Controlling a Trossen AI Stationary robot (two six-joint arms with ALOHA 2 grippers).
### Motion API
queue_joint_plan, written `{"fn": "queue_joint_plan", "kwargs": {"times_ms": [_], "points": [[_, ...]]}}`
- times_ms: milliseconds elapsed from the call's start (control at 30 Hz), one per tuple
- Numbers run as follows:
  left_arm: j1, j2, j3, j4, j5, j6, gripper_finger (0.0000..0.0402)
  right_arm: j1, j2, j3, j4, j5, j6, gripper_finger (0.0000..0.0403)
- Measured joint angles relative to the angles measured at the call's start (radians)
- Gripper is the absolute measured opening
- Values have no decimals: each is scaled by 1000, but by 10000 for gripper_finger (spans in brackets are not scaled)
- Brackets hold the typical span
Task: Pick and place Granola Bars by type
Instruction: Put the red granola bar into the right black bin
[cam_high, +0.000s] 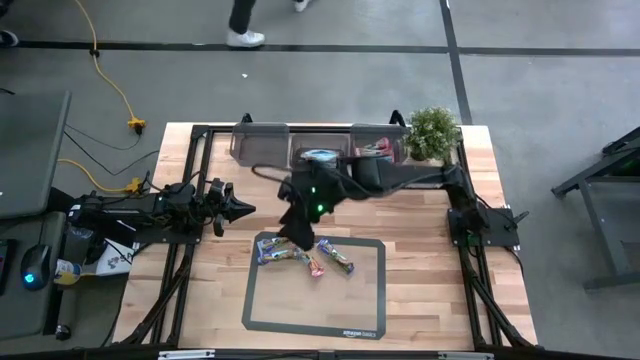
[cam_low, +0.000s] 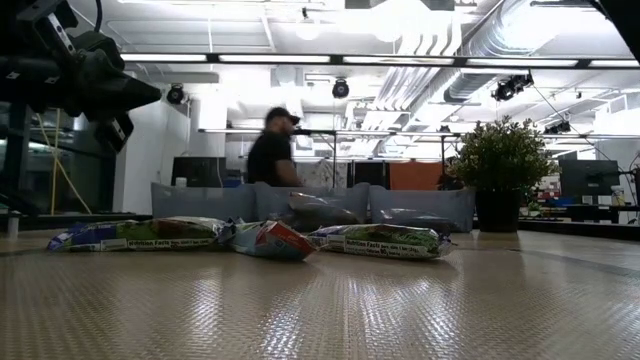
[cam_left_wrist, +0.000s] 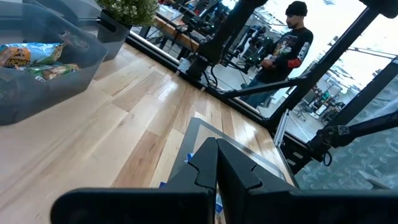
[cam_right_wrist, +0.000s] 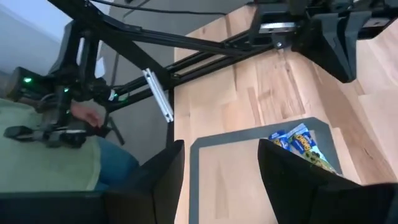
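Pale wood-grain tabletop (cam_high: 420, 260), and on it a light mat (cam_high: 345, 300) edged in dark grey. The bars (cam_high: 305, 255) show blue, purple and orange wrappers with white print. Smoky grey bins (cam_high: 262, 140) sit beside a green plant (cam_high: 432, 128) in a black pot. Both arms are black, a green light glowing on the right one.
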Motion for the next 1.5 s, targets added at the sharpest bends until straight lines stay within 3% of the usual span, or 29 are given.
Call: {"fn": "queue_joint_plan", "kwargs": {"times_ms": [367,767,967,1500], "points": [[0,0,0,0,0,0,1,137,14,0,77,221,166,189],[0,0,0,0,0,0,1,205,157,0,49,447,253,189],[0,0,0,0,0,0,1,193,228,0,-92,437,379,189],[0,0,0,0,0,0,1,137,320,0,-387,317,487,189]]}}
